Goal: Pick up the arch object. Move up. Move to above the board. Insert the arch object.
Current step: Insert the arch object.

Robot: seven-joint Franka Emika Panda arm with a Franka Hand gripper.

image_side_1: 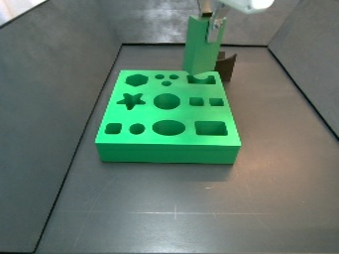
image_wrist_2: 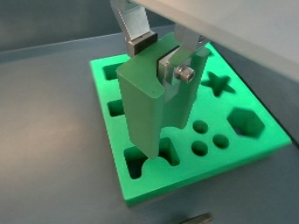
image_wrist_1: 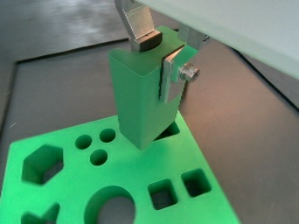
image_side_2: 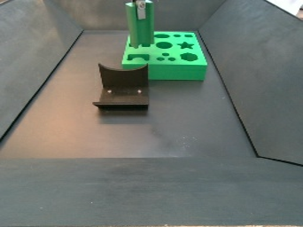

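The arch object, a tall narrow bright green block, stands upright between my gripper's silver fingers, which are shut on its upper end. It shows the same way in both wrist views. Its lower end hangs above a notched cut-out near a corner of the board, a large flat green slab with many holes. In both side views the arch object hangs above one end of the board, with the gripper above it.
The dark fixture stands on the grey floor beside the board, and also shows just behind the board. Sloping grey walls enclose the floor on all sides.
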